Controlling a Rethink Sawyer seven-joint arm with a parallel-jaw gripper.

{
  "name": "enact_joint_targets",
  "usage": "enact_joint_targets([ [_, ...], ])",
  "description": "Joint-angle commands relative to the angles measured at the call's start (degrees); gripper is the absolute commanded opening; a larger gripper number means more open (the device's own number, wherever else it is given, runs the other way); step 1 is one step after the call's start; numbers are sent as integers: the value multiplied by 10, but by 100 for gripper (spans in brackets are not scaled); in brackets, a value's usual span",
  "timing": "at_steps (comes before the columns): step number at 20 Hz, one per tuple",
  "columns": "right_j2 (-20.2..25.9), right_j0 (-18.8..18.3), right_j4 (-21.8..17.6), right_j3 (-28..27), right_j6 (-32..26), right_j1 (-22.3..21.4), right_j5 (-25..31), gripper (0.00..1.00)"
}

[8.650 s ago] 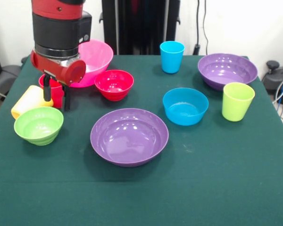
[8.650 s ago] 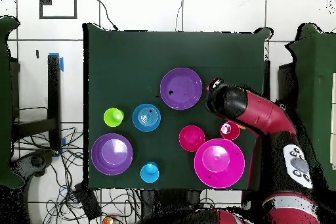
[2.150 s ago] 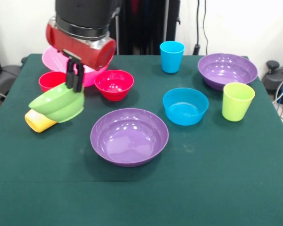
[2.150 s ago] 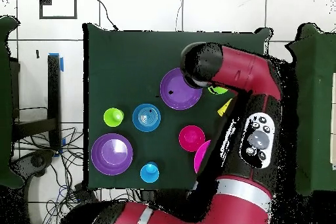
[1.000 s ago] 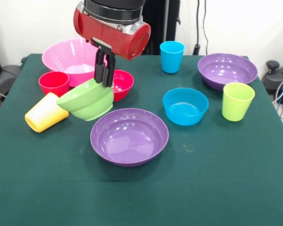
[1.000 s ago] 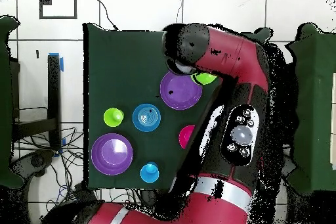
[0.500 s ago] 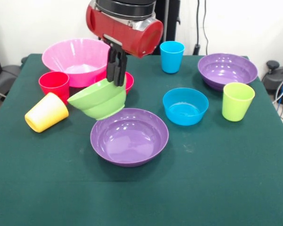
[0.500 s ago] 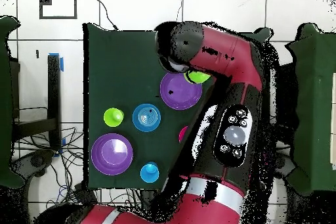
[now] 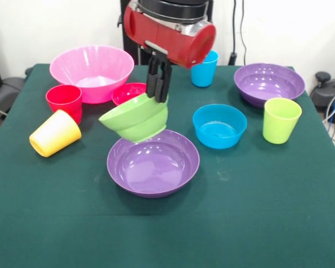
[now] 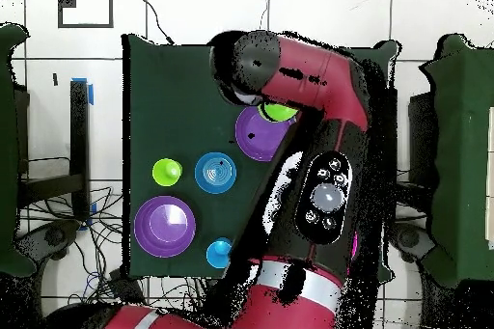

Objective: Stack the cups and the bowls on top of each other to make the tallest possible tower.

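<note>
My gripper (image 9: 158, 95) is shut on the rim of the small green bowl (image 9: 135, 118). It holds the bowl tilted in the air over the far left edge of the near purple bowl (image 9: 152, 163). In the overhead view the green bowl (image 10: 281, 111) shows over the edge of that purple bowl (image 10: 257, 137), under the arm. The pink bowl (image 9: 91, 64), red cup (image 9: 64, 102) and the yellow cup (image 9: 54, 133), which lies on its side, are at the left. The small red bowl (image 9: 127, 91) is partly hidden behind the green bowl. No pile stands.
The blue bowl (image 9: 219, 125), lime green cup (image 9: 281, 120), second purple bowl (image 9: 269, 82) and blue cup (image 9: 204, 71) stand at the right. The red arm (image 10: 318, 151) covers much of the table in the overhead view.
My gripper has carried the green bowl to the right, from beside the yellow cup to above the near purple bowl's edge. The yellow cup has rolled a little from its first place.
</note>
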Motion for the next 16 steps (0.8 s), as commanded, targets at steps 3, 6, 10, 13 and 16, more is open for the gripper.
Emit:
enact_joint_targets([
  [3, 35, 17, 14, 55, 105, 12, 59, 0],
  [6, 30, 18, 10, 70, 85, -14, 80, 0],
  [10, 34, 12, 12, 93, 62, -44, 91, 0],
  [13, 33, 11, 11, 97, 58, -58, 104, 0],
  [16, 33, 10, 11, 94, 55, -76, 129, 0],
])
